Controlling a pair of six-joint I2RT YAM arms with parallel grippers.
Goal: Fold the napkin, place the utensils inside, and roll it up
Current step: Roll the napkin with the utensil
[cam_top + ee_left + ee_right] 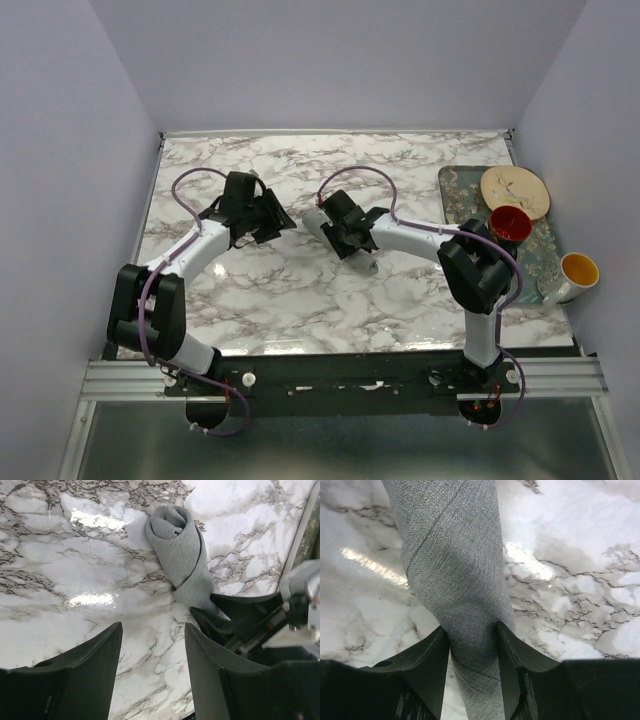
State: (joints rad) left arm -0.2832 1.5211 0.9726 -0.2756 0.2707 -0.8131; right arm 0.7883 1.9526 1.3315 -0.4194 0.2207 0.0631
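Top view: napkin roll (316,218) lies mid-counter (300,300) between both arms; patterned tray (455,195) well right.
Left wrist: left jaws apart, empty, near roll, likely ready to steady it.
Right wrist: right jaws clamped on roll's middle, judged to stop wrap unwinding.

You'll find the soft grey-green cloth napkin (180,555) rolled into a snug tube, a spiral of fabric showing at one end, its outer edge wrapping diagonally; it lies flat near the middle of the white marble tabletop (65,605)
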